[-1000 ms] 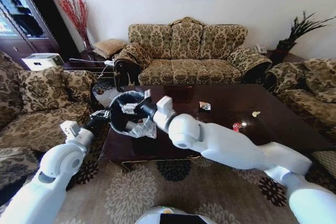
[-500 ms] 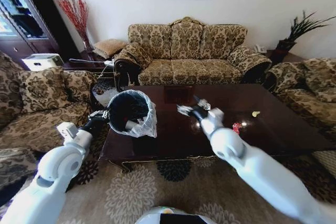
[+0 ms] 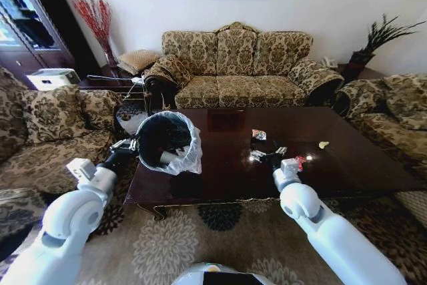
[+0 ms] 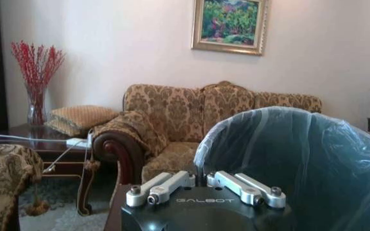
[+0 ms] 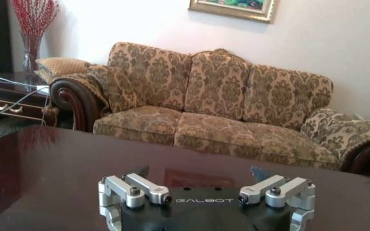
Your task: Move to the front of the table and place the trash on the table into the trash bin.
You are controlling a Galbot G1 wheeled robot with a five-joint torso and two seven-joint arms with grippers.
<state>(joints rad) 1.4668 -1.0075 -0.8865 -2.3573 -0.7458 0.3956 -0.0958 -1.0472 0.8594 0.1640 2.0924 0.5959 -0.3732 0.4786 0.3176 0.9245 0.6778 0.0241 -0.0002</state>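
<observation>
My left gripper [image 3: 131, 145] is shut on the rim of the trash bin [image 3: 167, 139], holding it tilted at the left end of the table [image 3: 220, 168]. The left wrist view shows that gripper [image 4: 201, 180] pinching the bag-lined trash bin [image 4: 300, 163]. Some pale litter lies inside the bin. My right gripper [image 3: 267, 153] is open, low over the middle of the table. Just beyond it lies a silvery wrapper [image 3: 259, 134]. A red wrapper [image 3: 301, 161] is to its right, and a yellow scrap [image 3: 324, 144] lies farther right. In the right wrist view the right gripper [image 5: 200, 172] holds nothing above the table [image 5: 56, 163].
A patterned sofa [image 3: 237, 65] stands behind the table. Armchairs flank it on the left [image 3: 53, 125] and on the right [image 3: 393, 111]. A side table holds a vase of red branches [image 3: 97, 21] at the back left. Patterned carpet [image 3: 200, 238] lies in front.
My right arm has swung away from the bin, rightwards across the table, and has come down near the wrappers. The left gripper has kept hold of the bin.
</observation>
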